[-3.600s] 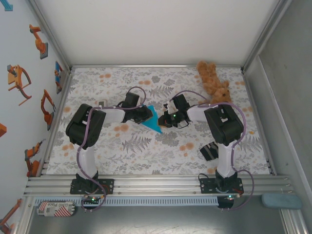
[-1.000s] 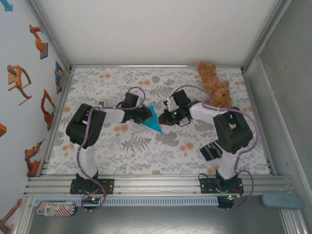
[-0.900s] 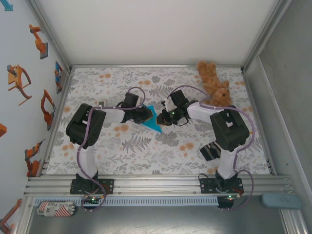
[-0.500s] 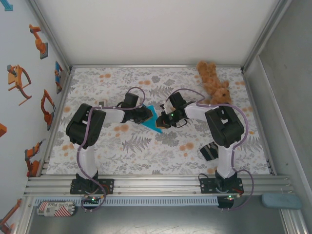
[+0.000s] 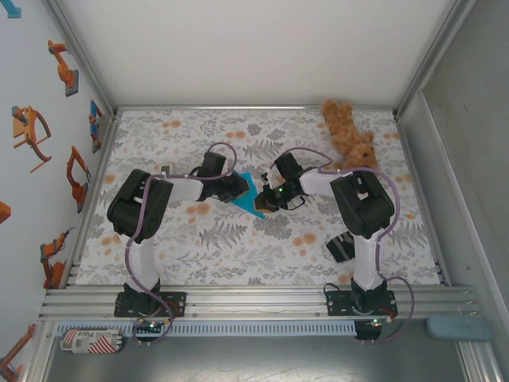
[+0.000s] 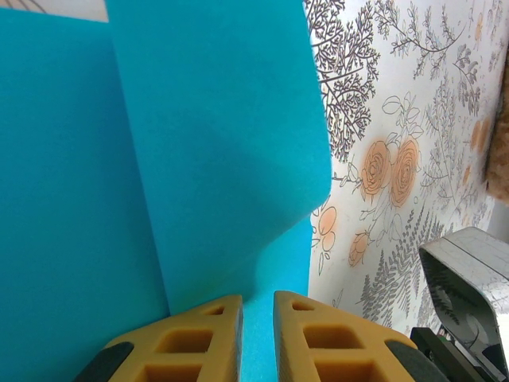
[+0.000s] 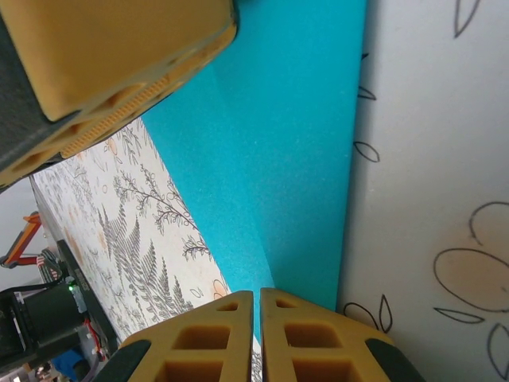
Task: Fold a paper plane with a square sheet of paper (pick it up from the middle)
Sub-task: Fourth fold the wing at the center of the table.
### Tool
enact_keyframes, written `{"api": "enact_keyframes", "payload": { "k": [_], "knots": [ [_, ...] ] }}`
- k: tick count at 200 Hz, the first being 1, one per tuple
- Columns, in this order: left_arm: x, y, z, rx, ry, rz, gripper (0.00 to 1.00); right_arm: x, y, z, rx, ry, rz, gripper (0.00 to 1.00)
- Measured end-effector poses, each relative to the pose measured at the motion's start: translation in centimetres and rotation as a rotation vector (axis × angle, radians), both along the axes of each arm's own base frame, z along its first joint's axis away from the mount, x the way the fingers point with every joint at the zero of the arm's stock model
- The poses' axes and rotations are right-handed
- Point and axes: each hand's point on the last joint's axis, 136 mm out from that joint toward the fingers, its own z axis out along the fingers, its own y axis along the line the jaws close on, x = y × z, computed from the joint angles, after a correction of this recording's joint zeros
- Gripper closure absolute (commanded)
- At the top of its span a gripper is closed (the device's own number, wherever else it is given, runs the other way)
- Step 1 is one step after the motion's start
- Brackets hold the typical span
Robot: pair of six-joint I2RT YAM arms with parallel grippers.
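The square sheet of paper point(image 5: 250, 193), bright cyan and creased into a pointed triangular shape, sits mid-table between both arms. My left gripper point(image 5: 238, 189) is slightly open over its left side. In the left wrist view the yellow fingertips point(image 6: 215, 318) stand a narrow gap apart at the left gripper point(image 6: 258, 299), blue paper point(image 6: 223, 143) fills that gap, and a flap curls up from it. My right gripper point(image 5: 266, 199) is at the paper's right edge. In the right wrist view the right gripper point(image 7: 257, 293) is shut on a crease of the paper point(image 7: 294, 159), with a left finger point(image 7: 119, 56) above.
A brown teddy bear point(image 5: 350, 135) lies at the back right. A dark striped cloth point(image 5: 343, 246) lies by the right arm's base. The floral table cover point(image 5: 238, 247) is bounded by aluminium rails and white walls. Part of the right arm point(image 6: 465, 290) shows beside the paper.
The right gripper has moved only a little at the paper's right edge. The left gripper and the paper have stayed where they were.
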Motion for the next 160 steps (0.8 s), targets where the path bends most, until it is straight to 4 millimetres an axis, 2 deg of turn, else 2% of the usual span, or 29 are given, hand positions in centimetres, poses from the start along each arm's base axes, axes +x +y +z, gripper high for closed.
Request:
{"api": "enact_keyframes", "payload": {
  "k": [87,101,138,160],
  "knots": [
    [-0.2,0.3,0.5,0.007,0.003,0.003,0.82,-0.1,-0.2,-0.5,-0.023,-0.002,0.017,0.92],
    [-0.2,0.3,1.6,0.003,-0.014,0.001,0.82,-0.1,-0.3,-0.6,-0.032,-0.002,0.019,0.92],
    [0.0,-0.9,6.3,-0.045,-0.118,-0.022,0.85,-0.1,-0.4,-0.7,-0.044,-0.003,0.023,0.93],
    [-0.7,-2.1,6.5,-0.046,-0.127,-0.047,0.87,-0.1,-0.4,-0.7,-0.052,-0.006,0.025,0.93]
  ]
}}
